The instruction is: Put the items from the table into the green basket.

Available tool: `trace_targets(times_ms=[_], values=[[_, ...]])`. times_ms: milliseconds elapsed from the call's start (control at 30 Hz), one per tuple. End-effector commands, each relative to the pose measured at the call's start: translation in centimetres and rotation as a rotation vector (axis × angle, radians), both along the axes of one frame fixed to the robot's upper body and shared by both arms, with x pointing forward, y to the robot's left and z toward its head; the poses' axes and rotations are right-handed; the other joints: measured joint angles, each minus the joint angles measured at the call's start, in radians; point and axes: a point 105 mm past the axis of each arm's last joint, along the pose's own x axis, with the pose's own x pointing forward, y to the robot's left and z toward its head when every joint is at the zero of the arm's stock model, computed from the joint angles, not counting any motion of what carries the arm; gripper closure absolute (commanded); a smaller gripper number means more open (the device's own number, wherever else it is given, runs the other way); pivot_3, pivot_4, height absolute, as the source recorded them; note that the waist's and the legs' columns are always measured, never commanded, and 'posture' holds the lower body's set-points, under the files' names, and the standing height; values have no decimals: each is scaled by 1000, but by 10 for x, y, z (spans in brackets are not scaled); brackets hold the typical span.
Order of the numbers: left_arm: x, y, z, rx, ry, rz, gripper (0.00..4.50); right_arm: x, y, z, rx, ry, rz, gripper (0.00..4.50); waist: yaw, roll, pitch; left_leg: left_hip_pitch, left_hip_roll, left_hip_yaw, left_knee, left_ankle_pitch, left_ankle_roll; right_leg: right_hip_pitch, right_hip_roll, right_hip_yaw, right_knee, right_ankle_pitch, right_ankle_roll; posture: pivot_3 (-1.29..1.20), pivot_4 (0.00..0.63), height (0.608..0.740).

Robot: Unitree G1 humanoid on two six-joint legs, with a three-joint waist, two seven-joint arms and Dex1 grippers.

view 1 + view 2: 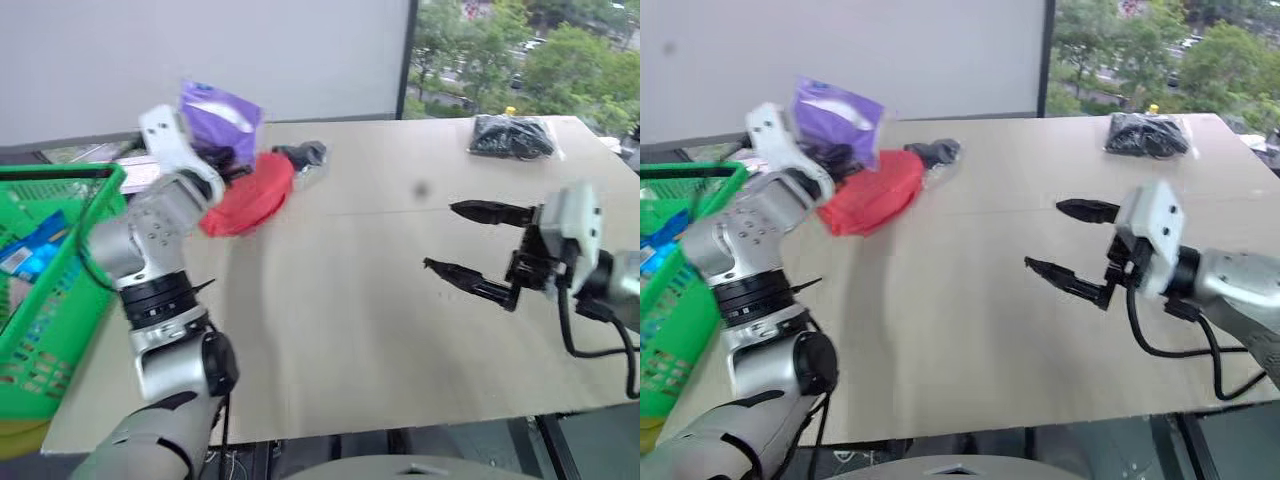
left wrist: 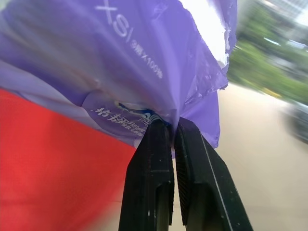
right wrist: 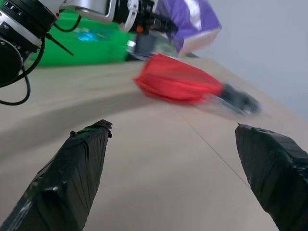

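We see the table (image 1: 350, 330) with the basket (image 1: 45, 300) at its left edge. The pouch (image 1: 250, 195) lies at the far left of the table, one clear bag (image 1: 305, 155) just beside it and a second bag (image 1: 512, 137) at the far right. Our left gripper (image 2: 174, 126) is clamped on the tissue pack (image 1: 218, 115), raised above the pouch. Our right gripper (image 1: 462, 240) hovers over the table, fingers spread, empty.
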Motion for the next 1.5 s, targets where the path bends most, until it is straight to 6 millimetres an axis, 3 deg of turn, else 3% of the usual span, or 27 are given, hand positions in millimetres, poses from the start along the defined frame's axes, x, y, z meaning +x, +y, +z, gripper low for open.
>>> trace_targets(times_ms=[33,267,500,667,767,867,1000,1067,1167,1233,1367,1433,1500], values=[[-19,30,53,169,-168,110,4449,13,15,7,-4,-16,94,0,28,0,0,0,0,0,0,1,-1,0,0,0,0,0,-1,182,0,740],[-49,96,81,422,-135,312,4449,21,47,28,54,-28,264,0,101,-2,-2,0,1,-4,-2,3,-4,0,1,-5,0,3,-4,269,0,740],[-82,164,101,609,-64,510,4449,14,64,49,123,-56,366,0,135,-6,-5,0,1,-7,-2,3,-4,0,0,-12,1,3,-6,319,0,740],[-99,198,92,721,37,609,4449,8,68,49,127,-63,393,0,157,-6,-6,0,0,-10,-2,3,-5,0,-1,-18,2,4,-7,317,0,740],[-105,214,66,758,138,640,4449,9,66,42,118,-52,386,0,161,-6,-8,0,0,-11,-2,3,-5,0,-1,-19,2,4,-7,314,0,740],[-105,220,37,715,200,602,3643,10,64,37,111,-44,376,0,162,-7,-10,-1,0,-12,-2,4,-6,0,-1,-20,2,4,-8,310,0,740],[-109,223,39,733,188,629,1842,11,60,36,105,-45,364,0,162,-9,-11,-1,1,-12,-2,4,-7,1,-1,-20,2,4,-8,302,0,740],[-107,215,56,780,107,639,876,13,58,35,101,-44,351,0,162,-9,-11,-1,1,-12,-2,5,-7,0,-1,-22,2,5,-9,301,0,740],[-92,184,83,776,-98,583,876,15,54,33,93,-43,322,0,167,-10,-12,-1,2,-12,-3,5,-7,0,-1,-22,2,5,-9,295,0,740],[-69,137,88,683,-273,384,876,20,47,29,74,-49,271,0,181,-10,-14,-1,2,-12,-2,5,-8,0,-2,-23,2,5,-10,290,0,740],[-37,33,44,422,-265,-98,876,34,17,11,10,-27,61,0,209,-8,-24,-2,1,-12,-1,5,-7,1,-4,-24,2,6,-11,238,0,740],[-34,-9,25,319,-239,-279,876,39,0,-2,-39,-3,-46,0,206,-8,-25,-4,1,-13,-1,5,-7,0,-4,-24,1,6,-11,189,0,740],[-34,-37,5,270,-204,-405,876,37,-17,-17,-78,39,-123,0,195,-8,-26,-4,2,-12,0,5,-7,0,-2,-23,1,6,-11,152,0,740]])
